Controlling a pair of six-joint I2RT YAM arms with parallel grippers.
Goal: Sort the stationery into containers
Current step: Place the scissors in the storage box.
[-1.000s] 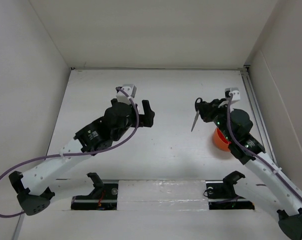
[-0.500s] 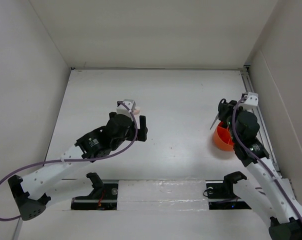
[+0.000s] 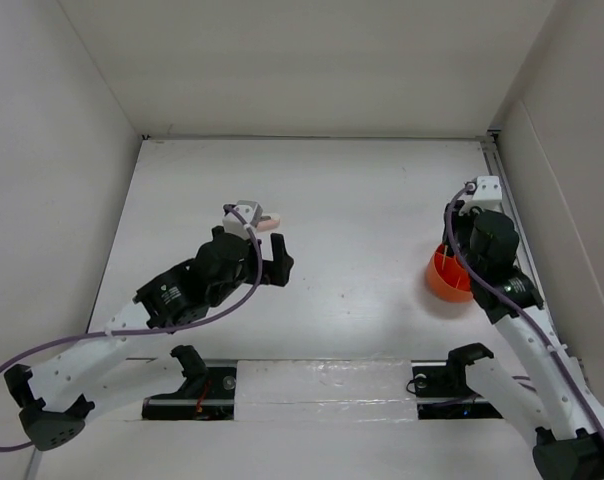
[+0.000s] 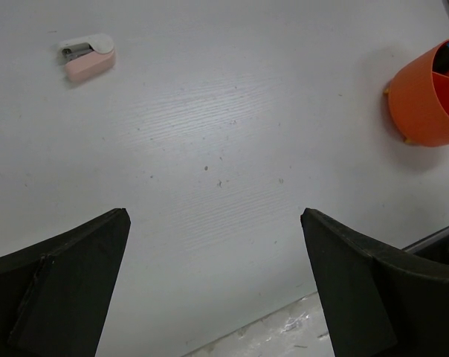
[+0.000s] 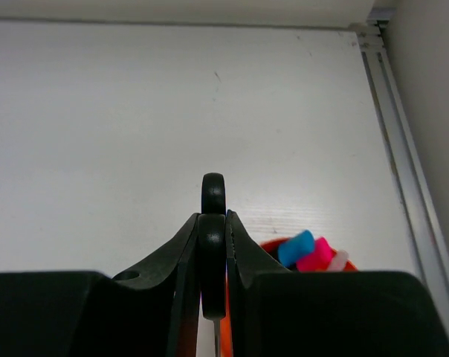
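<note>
1. Pinches black-handled scissors (image 5: 212,192) by the handle in nearly closed right gripper (image 5: 212,223), directly over orange tub (image 3: 444,280) near right edge of worktop (image 3: 362,180).
2. Risks jamming blades on the rim or the pink- and blue-capped markers (image 5: 306,251) inside, tipping tub if dropped off-centre.
3. Hangs left gripper (image 4: 214,216) wide open, empty, above bare worktop; may knock small pink-white stapler (image 4: 87,58), lying left of centre, on a low approach.
</note>
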